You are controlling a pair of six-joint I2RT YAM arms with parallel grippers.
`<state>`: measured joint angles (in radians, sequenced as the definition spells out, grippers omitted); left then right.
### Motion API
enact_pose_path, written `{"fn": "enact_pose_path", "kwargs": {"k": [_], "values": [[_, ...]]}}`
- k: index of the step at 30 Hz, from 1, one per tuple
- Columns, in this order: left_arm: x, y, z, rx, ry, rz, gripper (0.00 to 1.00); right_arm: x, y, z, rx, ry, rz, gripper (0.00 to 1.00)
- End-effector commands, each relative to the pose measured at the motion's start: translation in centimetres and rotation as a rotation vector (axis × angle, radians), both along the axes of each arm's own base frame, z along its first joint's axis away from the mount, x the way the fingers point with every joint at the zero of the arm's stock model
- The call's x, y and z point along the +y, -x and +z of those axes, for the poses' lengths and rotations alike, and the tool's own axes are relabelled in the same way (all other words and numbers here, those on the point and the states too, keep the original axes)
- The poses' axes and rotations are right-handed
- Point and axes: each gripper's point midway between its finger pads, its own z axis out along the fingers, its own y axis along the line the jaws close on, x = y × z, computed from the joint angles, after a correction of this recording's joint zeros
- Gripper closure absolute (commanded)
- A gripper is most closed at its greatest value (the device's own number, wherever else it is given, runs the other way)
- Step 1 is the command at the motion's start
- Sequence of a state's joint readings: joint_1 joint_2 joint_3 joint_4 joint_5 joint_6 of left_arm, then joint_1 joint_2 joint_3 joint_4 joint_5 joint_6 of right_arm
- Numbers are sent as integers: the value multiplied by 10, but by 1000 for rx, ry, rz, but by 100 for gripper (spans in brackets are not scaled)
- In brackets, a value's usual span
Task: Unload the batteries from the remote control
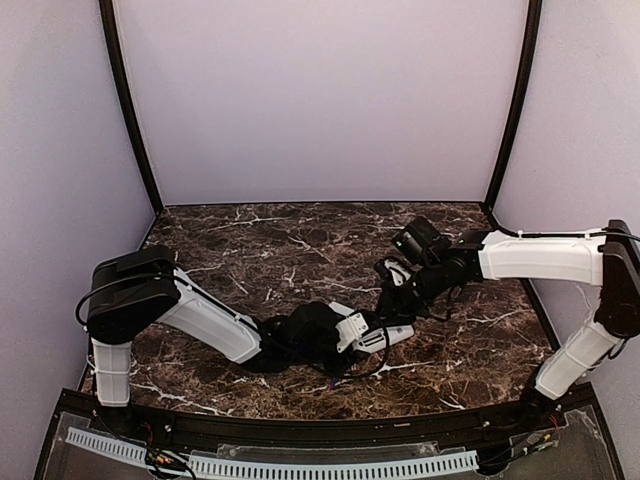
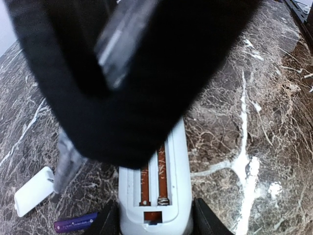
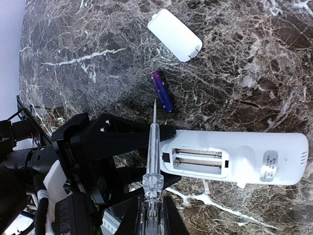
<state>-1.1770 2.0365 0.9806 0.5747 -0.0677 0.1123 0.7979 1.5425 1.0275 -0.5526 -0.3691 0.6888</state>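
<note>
From above, your left gripper [image 1: 352,335] reaches low toward the middle of the table [image 1: 250,250], arm folded flat, clamped on one end of the remote control [image 1: 392,336]. The right gripper [image 1: 397,288] comes in over it from the right, wrist bent down. In the left wrist view the remote control sits pinched between the left fingers with the open bay [image 2: 152,183] up, and both slots look bare. One of the batteries [image 2: 76,224] lies on the table just left of it, near the loose cover [image 2: 32,191]. In the right wrist view the right jaws grip a clear-handled probe [image 3: 152,147], its tip pointing past the bay toward that battery. The second does not show, so keep the left clamp firm and run the tip lightly along each slot to check.
</note>
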Motion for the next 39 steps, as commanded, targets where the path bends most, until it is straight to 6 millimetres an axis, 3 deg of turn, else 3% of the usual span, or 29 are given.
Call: {"fn": "enact_pose_path", "kwargs": {"k": [1, 13, 25, 30, 33, 39], "values": [[-8, 11, 5, 2, 9, -48, 100, -4, -10, 13, -65, -36, -20, 100], [-4, 12, 22, -6, 39, -38, 100, -34, -17, 15, -111, 22, -76, 100], [19, 8, 69, -32, 114, 43, 100, -59, -48, 49, -274, 60, -200, 100], [42, 1, 84, -65, 103, 120, 100, -66, -62, 72, -366, 57, -243, 100], [65, -14, 90, -96, 95, 225, 100, -70, -69, 82, -408, 51, -273, 100], [112, -38, 90, -107, 56, 427, 100, -70, -77, 79, -418, 56, -289, 100]]}}
